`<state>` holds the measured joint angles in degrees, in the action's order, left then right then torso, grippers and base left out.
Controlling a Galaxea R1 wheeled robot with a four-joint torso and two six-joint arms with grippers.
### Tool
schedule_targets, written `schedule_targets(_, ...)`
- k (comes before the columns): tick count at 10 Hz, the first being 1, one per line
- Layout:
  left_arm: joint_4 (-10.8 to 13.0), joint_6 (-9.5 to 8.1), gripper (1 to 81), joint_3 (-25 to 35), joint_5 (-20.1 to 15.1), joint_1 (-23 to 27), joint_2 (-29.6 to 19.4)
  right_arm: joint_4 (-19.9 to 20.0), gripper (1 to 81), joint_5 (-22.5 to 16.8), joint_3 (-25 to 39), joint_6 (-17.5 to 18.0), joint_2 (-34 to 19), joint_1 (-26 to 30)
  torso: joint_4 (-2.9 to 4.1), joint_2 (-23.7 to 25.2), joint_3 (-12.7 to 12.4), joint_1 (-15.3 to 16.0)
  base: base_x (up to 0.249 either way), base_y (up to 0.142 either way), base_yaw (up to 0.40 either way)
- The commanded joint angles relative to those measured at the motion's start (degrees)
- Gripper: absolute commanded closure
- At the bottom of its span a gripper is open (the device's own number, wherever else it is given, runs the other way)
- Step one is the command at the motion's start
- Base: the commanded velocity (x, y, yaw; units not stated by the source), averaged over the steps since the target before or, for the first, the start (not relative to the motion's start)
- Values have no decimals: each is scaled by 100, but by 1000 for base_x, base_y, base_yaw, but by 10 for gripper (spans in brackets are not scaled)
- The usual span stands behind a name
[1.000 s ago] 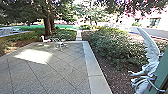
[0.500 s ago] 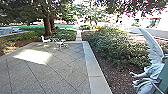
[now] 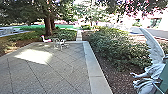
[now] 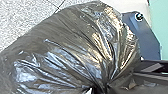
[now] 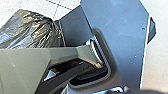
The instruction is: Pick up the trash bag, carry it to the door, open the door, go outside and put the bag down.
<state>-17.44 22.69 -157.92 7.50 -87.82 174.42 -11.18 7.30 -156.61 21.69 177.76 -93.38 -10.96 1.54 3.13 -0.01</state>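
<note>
The dark, shiny trash bag [image 4: 72,47] looms large in the left wrist view, full and bulging. Its plastic is drawn together into a tight neck where my left gripper [image 4: 101,88] is shut on it. Over in the right wrist view the same bag [image 5: 32,31] hangs above speckled paving, beyond a pale arm part. A green panel [image 3: 163,80] stands at the right edge of the head view; whether it belongs to the door I cannot tell.
A winged pale statue [image 3: 150,72] stands close on the right. Paving [image 3: 50,75] stretches ahead, bordered by a light curb [image 3: 93,67] and bushes [image 3: 115,45]. Farther off are light metal chairs [image 3: 60,43], a pink-and-white object [image 3: 45,39] and a tree trunk [image 3: 48,26].
The head view has shifted slightly, and less of the green panel shows at the right edge than one second ago. The paving ahead looks nearly the same.
</note>
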Motion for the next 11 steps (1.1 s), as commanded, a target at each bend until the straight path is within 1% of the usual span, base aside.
schedule_targets(1,-22,16,811,129,-310,261,-12,-69,10,-308,53,-33,95,157,548,0,0,1,0,0,0)
schedule_targets(2,-22,16,811,138,-310,287,-21,-60,10,-308,53,-25,86,157,700,0,0,1,0,0,0)
schedule_targets(3,-56,8,811,138,-310,313,-48,-52,10,-317,53,-24,78,174,884,0,0,1,0,0,0)
schedule_targets(4,-171,8,811,138,-310,366,-91,-60,10,-308,53,-24,78,174,1079,0,0,1,0,0,0)
schedule_targets(5,-364,8,811,147,-310,445,-179,-51,10,-317,53,-33,78,183,728,0,0,1,0,0,0)
schedule_targets(6,-452,8,811,269,-310,515,-284,-59,10,-317,62,-33,78,183,868,0,0,1,0,0,0)
schedule_targets(7,-453,8,811,709,-319,568,-513,-77,10,-317,71,-33,78,183,943,0,0,1,0,0,0)
schedule_targets(8,-453,8,811,1400,-311,621,-863,-77,10,-317,79,-33,86,183,964,0,0,1,0,0,0)
schedule_targets(10,-479,-1,811,2132,-337,770,-1329,-86,10,-317,79,-33,86,183,1407,0,0,1,0,0,0)
schedule_targets(11,-497,-10,811,2327,-363,866,-1471,-86,10,-317,79,-33,86,183,1561,0,0,1,0,0,0)
